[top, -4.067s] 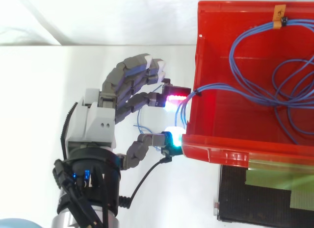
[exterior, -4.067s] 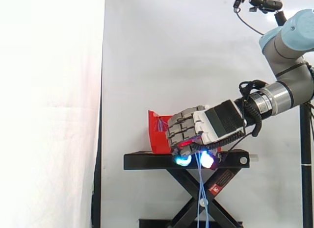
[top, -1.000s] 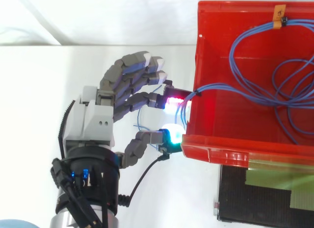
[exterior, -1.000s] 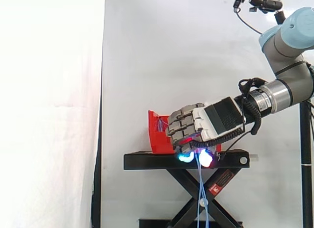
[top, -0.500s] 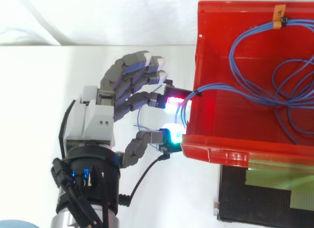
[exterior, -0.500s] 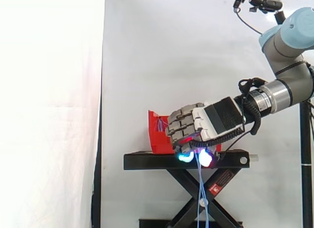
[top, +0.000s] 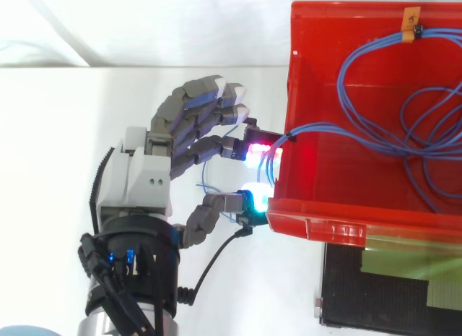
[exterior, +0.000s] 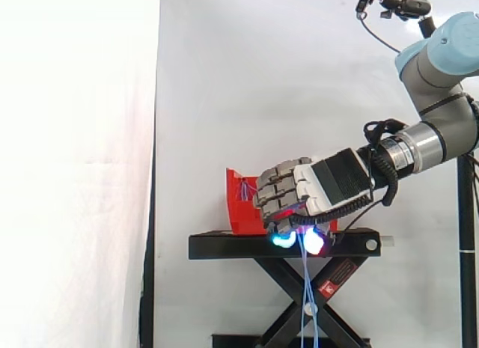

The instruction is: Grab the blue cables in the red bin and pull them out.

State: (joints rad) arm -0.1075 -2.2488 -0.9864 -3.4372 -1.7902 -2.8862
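At the 9 o'clock side of the red bin (top: 339,224), seen from above, the hand (top: 141,184) reaches in from 7 o'clock with its fingers (top: 254,149) curled toward the bin's wall. A few strands of the blue cables (top: 344,79) spill over that wall and run between a glowing finger pad and the glowing thumb pad, which stand apart, not yet pinching them. Most of the cables lie in loose loops inside the bin, spreading toward 3 o'clock. One end is held by a small orange tag (top: 411,18) on the 12 o'clock wall. From the side, the bin sits on a black stand (exterior: 224,247) before a white curtain (exterior: 247,78). Blue strands hang straight down toward 6 o'clock from between the pads, past the stand's crossed legs.
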